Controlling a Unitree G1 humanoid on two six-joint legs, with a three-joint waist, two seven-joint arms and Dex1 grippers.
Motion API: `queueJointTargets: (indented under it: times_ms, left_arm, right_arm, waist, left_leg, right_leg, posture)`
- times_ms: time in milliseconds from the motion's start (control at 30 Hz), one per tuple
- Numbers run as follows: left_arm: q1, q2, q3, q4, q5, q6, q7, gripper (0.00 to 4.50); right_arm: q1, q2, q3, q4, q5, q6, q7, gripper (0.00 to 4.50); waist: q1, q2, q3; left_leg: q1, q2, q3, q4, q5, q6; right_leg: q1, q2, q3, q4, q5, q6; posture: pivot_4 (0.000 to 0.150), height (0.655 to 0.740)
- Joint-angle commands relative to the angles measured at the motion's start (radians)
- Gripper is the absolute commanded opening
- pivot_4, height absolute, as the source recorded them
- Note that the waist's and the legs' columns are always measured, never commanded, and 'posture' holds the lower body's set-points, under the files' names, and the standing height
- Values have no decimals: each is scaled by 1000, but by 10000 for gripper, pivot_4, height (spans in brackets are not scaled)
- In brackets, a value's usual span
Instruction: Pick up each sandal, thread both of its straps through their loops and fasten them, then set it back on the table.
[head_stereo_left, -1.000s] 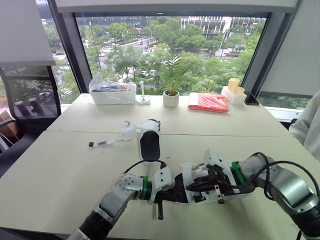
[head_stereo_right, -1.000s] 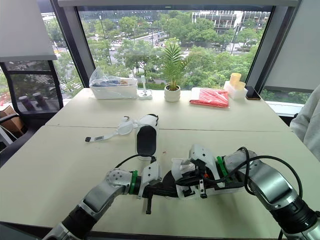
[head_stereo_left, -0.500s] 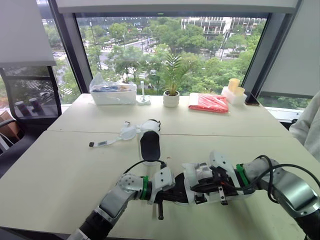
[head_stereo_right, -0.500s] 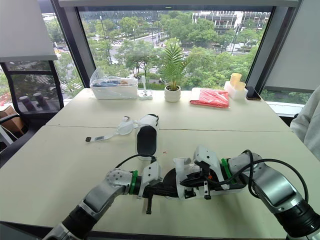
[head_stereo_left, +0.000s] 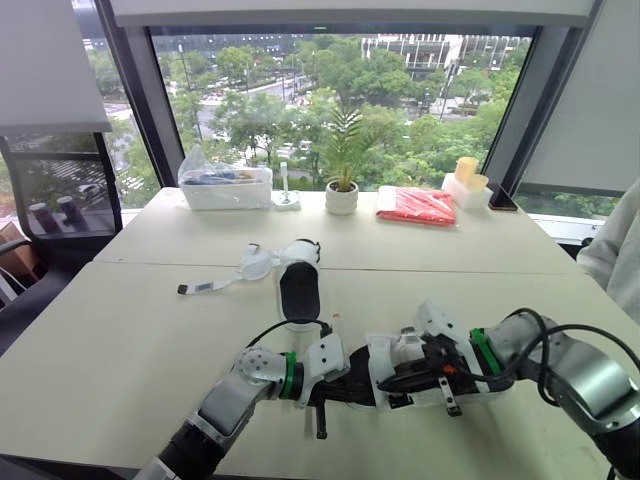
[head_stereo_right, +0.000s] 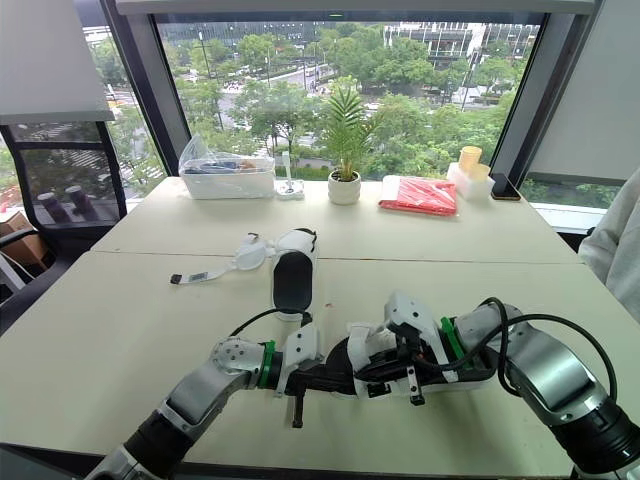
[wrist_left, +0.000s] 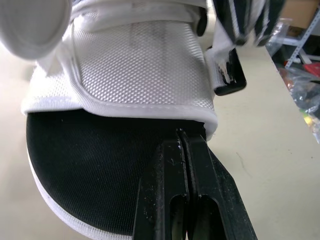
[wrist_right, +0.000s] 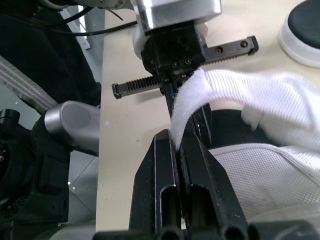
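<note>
The left gripper (wrist_left: 182, 137) is clamped shut on the near sandal (wrist_left: 135, 65) at the table's (head_stereo_left: 120, 340) near centre, and the right gripper (wrist_right: 176, 137) pinches 1 white strap (wrist_right: 187, 95). Strap-threading looks to be the step in hand. Next, feed the strap through its loop (wrist_left: 231, 82), then press it down.

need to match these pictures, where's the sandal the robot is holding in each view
Left eye view: held sandal low, right of centre, between the arms.
Right eye view: low centre, between the arms.
Left wrist view: its mesh upper and black sole just beyond the left tool.
Right wrist view: its mesh upper beside the right tool, which pinches its strap.
Shared landmark: the left tool, clamped on the sole's edge.
</note>
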Motion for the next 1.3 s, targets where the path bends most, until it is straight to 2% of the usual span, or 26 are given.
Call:
queueJointTargets:
  times_ms: [33,433,667,767,933,1167,1300]
  left_arm:
    - [6,12,-5,5,9,7,-3,0]
    - [8,10,-5,1,9,9,4,0]
    - [12,11,-5,-7,7,15,7,0]
    - [11,10,-5,-6,7,15,7,0]
    - [12,10,-6,-4,7,12,6,0]
    - [17,11,-1,2,6,7,8,0]
    - [9,9,-1,14,6,1,3,0]
  right_arm:
    - [4,-9,21,-9,-16,-15,18,186]
    - [18,-23,81,110,-169,-121,20,186]
    - [60,-52,28,38,-106,-69,46,186]
    - [91,-73,5,-14,-77,-39,40,8932]
    - [125,-110,-106,-116,2,78,-19,34120]
    - [258,-145,-361,-256,217,352,-126,34120]
    - [408,-94,-424,-293,242,368,-202,34120]
  waist:
    - [0,0,0]
    - [0,0,0]
    - [2,0,0]
    - [1,0,0]
    - [1,0,0]
    - [1,0,0]
    - [1,-1,0]
  left_leg:
    - [0,0,0,0,0,0]
    - [2,0,0,0,0,0]
    - [7,0,0,0,0,0]
    - [7,0,0,0,0,0]
    - [7,0,0,0,0,0]
    - [7,0,0,-1,0,0]
    - [8,0,0,-1,0,0]
  right_leg:
    - [0,0,0,0,0,0]
    - [1,0,0,0,0,0]
    - [7,0,0,-1,0,0]
    - [7,0,0,-1,0,0]
    - [7,0,0,-1,0,0]
    - [7,0,0,0,0,0]
    - [8,0,1,-1,0,0]
  posture:
    - [1500,7400]
    - [1500,7400]
    - [1500,7400]
    - [1500,7400]
    - [1500,7400]
    - [1500,7400]
    - [1500,7400]
